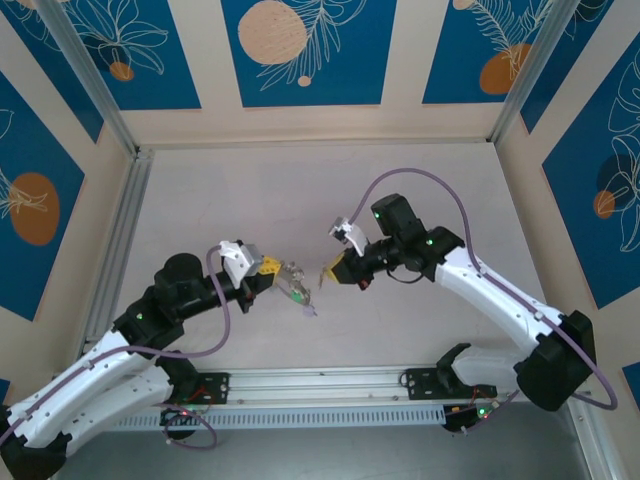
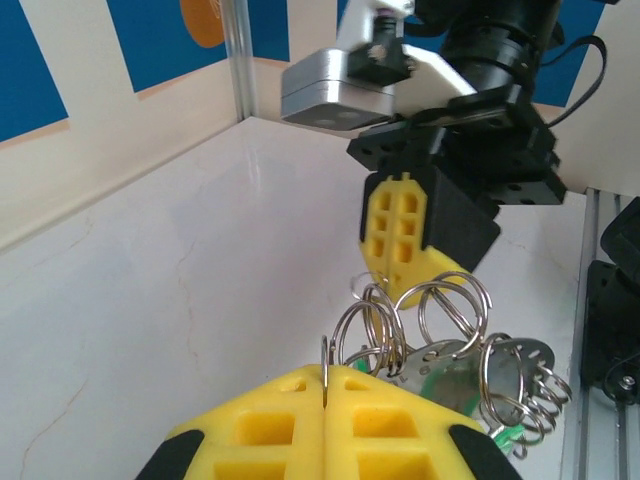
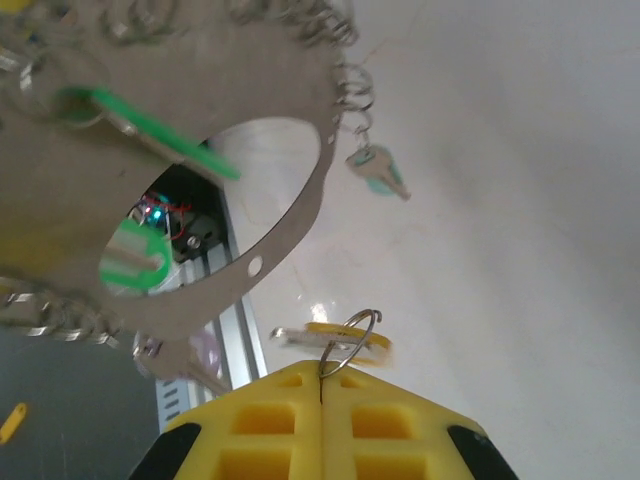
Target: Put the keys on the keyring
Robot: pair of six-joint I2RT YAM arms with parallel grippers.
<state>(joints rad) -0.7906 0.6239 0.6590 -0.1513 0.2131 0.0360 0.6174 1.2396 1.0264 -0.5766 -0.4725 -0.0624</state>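
Observation:
The keyring is a flat grey metal ring with small split rings along its edge, held up above the table between the two arms. My left gripper is shut on one of its wire rings. Keys hang from it, one green-headed. My right gripper is shut on a small split ring carrying a yellow-headed key, just short of the keyring. In the top view the left gripper and right gripper face each other with the keyring between them.
The white table is walled by a metal frame and blue patterned panels. An aluminium rail with both arm bases runs along the near edge. The right gripper's yellow fingers are shut on a small split ring.

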